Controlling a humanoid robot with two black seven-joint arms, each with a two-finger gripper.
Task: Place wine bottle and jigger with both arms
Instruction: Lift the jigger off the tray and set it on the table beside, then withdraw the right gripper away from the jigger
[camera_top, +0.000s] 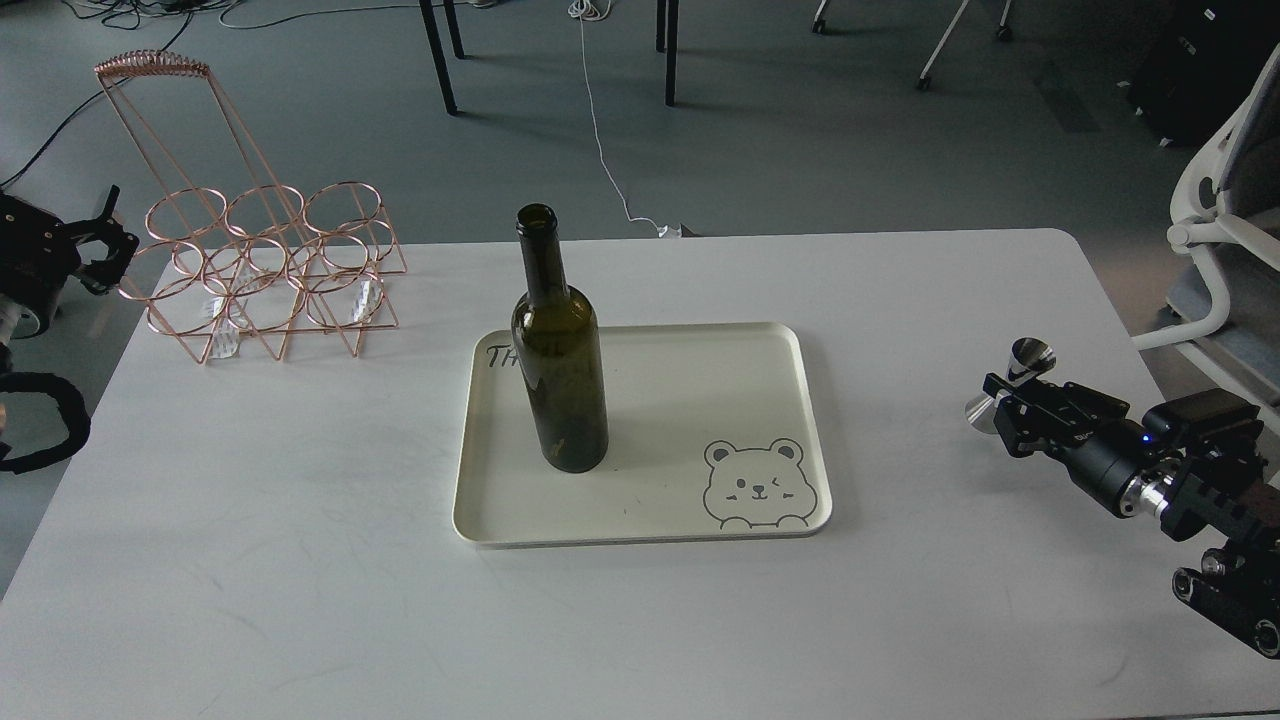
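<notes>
White table (300, 560): one tray (640, 535), one wine bottle (560, 370), one jigger (1008, 385).

Glossy glass wine bottle (560, 370), shiny steel jigger (1010, 385), matt tray (640, 525).

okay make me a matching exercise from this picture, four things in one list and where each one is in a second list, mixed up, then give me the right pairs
Things:
1. wine bottle
2. jigger
3. copper wire rack
4. bear drawing

Places:
A. far left part of the table
B. tilted, in the right gripper, right of the tray
C. printed in the tray's near right corner
D. standing upright on the tray's left half

Pairs: 1-D, 2-B, 3-A, 4-C
</notes>
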